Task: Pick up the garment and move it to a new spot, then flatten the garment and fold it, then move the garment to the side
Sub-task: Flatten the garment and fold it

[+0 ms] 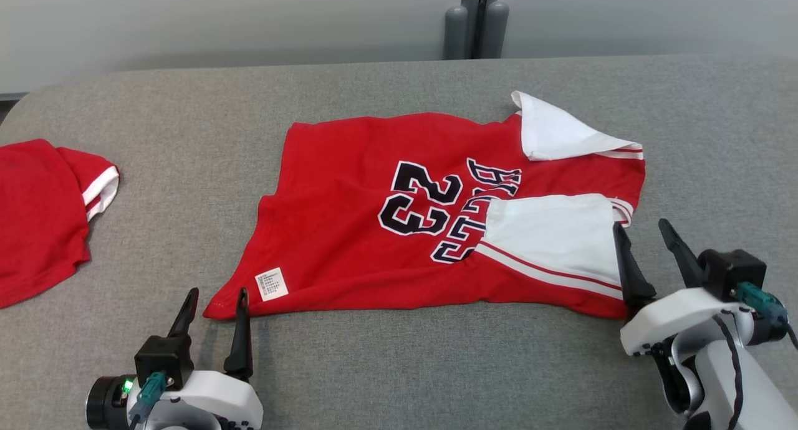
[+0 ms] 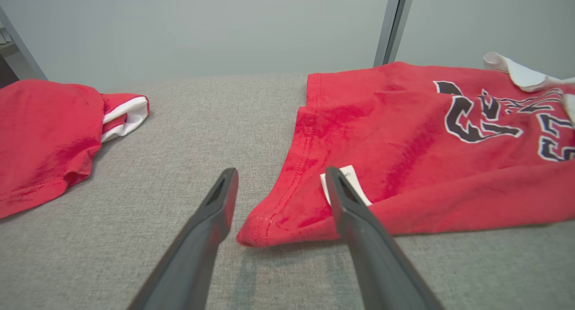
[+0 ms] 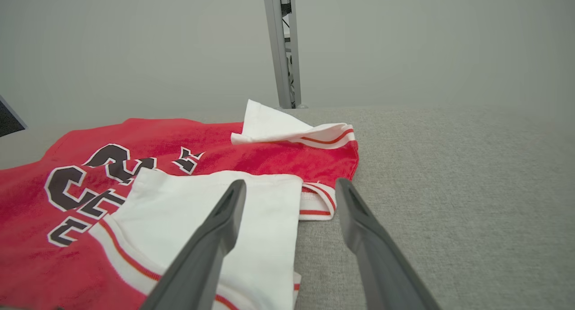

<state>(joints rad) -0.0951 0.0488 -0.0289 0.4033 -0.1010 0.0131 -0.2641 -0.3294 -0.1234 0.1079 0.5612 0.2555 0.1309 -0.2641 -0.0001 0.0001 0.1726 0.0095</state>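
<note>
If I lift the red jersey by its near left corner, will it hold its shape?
Probably not: the red jersey lies limp and creased, so it should drape and sag. The folded-over white sleeve will likely flop open.

Grey woven surface [image 1: 386,367] with a rounded far edge, a second red garment [image 1: 37,218] with a white-banded sleeve [image 1: 103,190] lying crumpled at nine o'clock, a grey upright post [image 1: 479,6] flanked by two grey cylinders [image 1: 456,32] at twelve o'clock, pale wall [image 1: 218,19] behind
</note>
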